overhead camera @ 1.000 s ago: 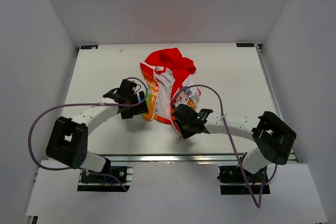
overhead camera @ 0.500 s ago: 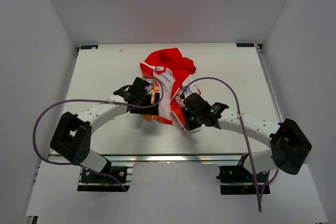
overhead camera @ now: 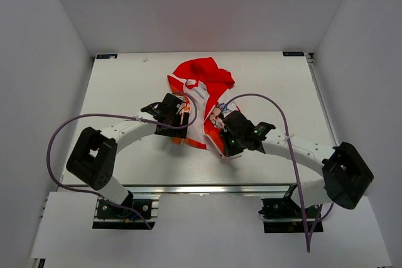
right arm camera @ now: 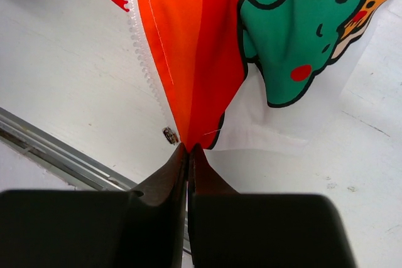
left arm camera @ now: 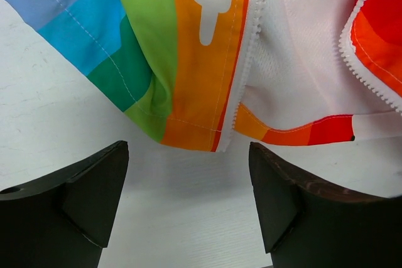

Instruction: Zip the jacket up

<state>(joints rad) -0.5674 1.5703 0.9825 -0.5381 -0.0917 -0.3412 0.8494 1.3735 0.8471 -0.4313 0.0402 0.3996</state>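
Observation:
The jacket [overhead camera: 202, 92] lies crumpled at the table's middle, red hood at the back, unzipped. In the left wrist view its rainbow-striped half [left arm camera: 157, 42] and white zipper teeth [left arm camera: 251, 36] lie just beyond my left gripper [left arm camera: 188, 174], which is open and empty over bare table by the hem. My left gripper shows in the top view [overhead camera: 174, 125] at the jacket's left hem. My right gripper [right arm camera: 188, 150] is shut on the jacket's red-orange hem corner [right arm camera: 201, 61], lifting it; a small zipper slider [right arm camera: 169, 134] hangs beside the tips. The right gripper sits at the jacket's right hem [overhead camera: 225, 144].
White table [overhead camera: 125, 80] with a metal rail along the near edge [overhead camera: 201, 187]. White walls enclose the left, right and back. Purple cables loop over both arms.
Both grippers have moved slightly at the jacket's lower hem. The right gripper pulled its hem corner slightly toward the back; the left arm's elbow swung inward.

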